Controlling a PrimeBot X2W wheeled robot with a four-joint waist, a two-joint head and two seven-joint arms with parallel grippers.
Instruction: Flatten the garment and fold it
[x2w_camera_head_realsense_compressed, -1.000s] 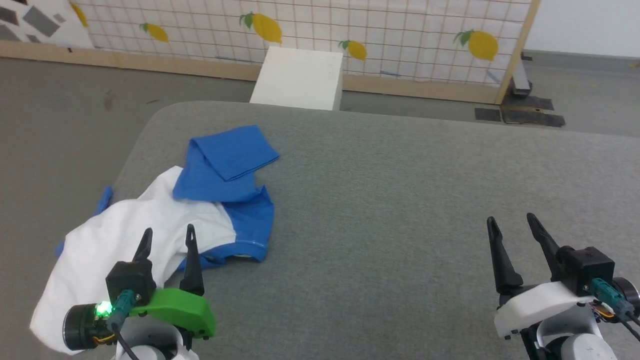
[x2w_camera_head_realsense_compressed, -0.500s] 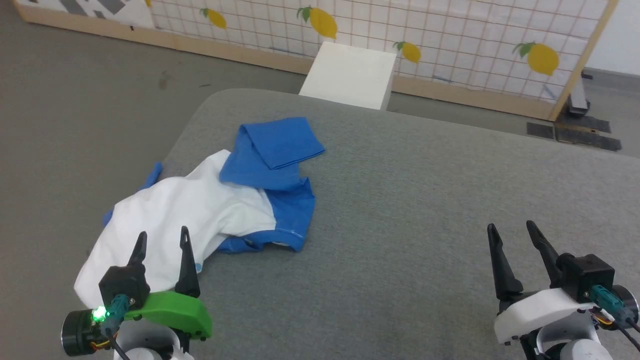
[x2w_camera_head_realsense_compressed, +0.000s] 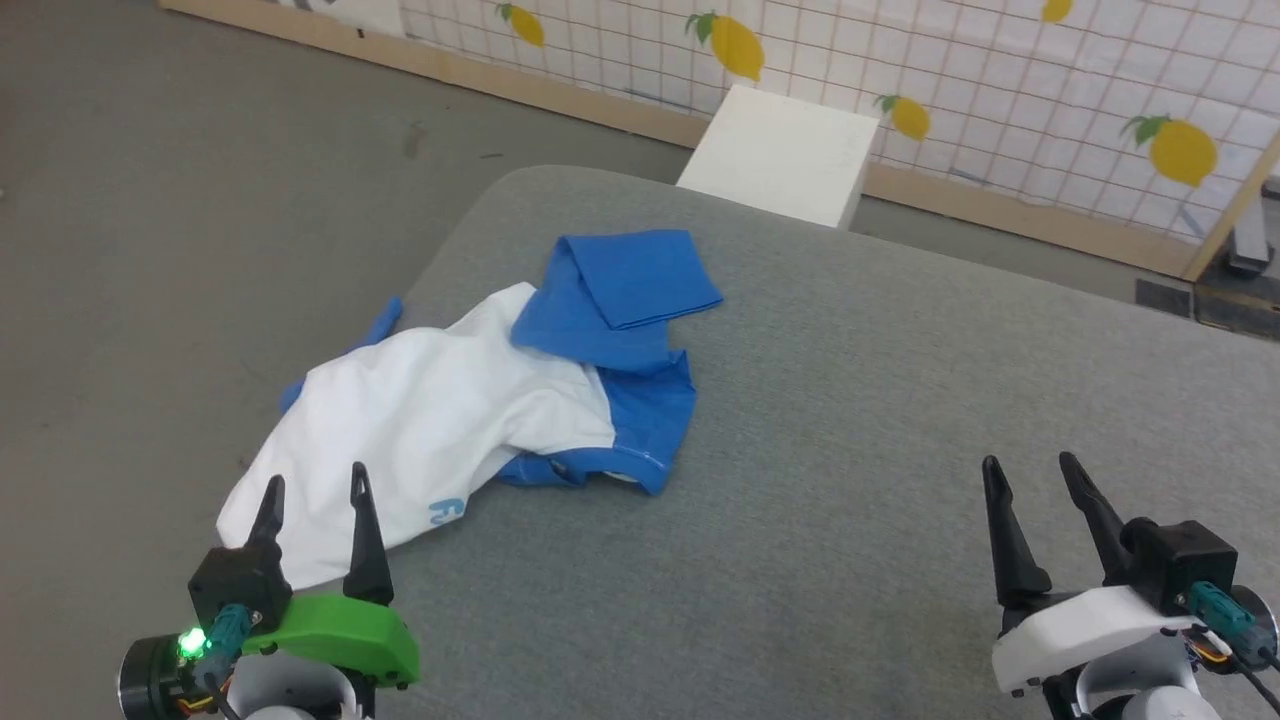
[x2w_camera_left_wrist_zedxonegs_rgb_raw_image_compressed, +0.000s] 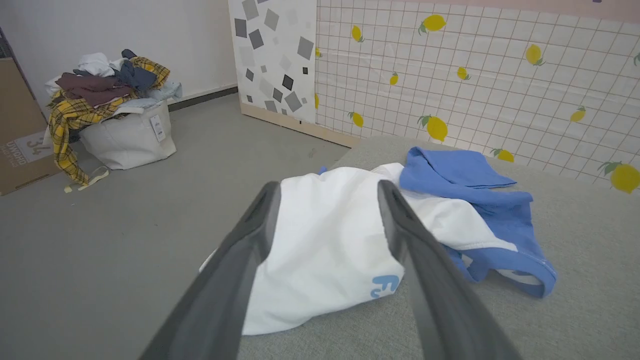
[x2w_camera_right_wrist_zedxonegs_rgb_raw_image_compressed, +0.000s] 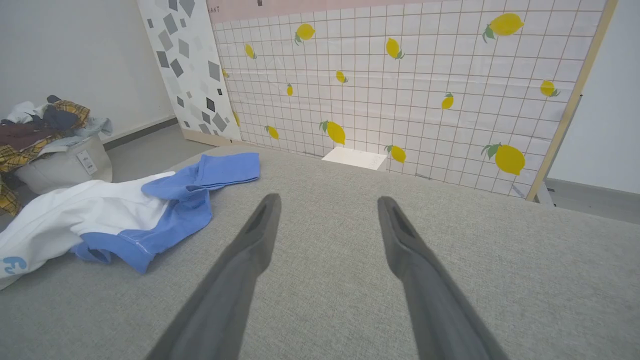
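Garment (x2w_camera_head_realsense_compressed: 440, 420), limp and likely light, slumps over your counter's (x2w_camera_head_realsense_compressed: 850, 450) left edge; left gripper (x2w_camera_head_realsense_compressed: 315, 478) and right gripper (x2w_camera_head_realsense_compressed: 1029, 460) stand open, empty. Pinch its near white hem.

"34" on box (x2w_camera_left_wrist_zedxonegs_rgb_raw_image_compressed: 19, 120), "Fu" on garment (x2w_camera_left_wrist_zedxonegs_rgb_raw_image_compressed: 325, 235)

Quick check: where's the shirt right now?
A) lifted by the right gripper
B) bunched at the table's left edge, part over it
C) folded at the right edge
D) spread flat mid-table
B: the garment lies crumpled at the left edge of the table, white cloth spilling over it; the right gripper stands open, well apart.
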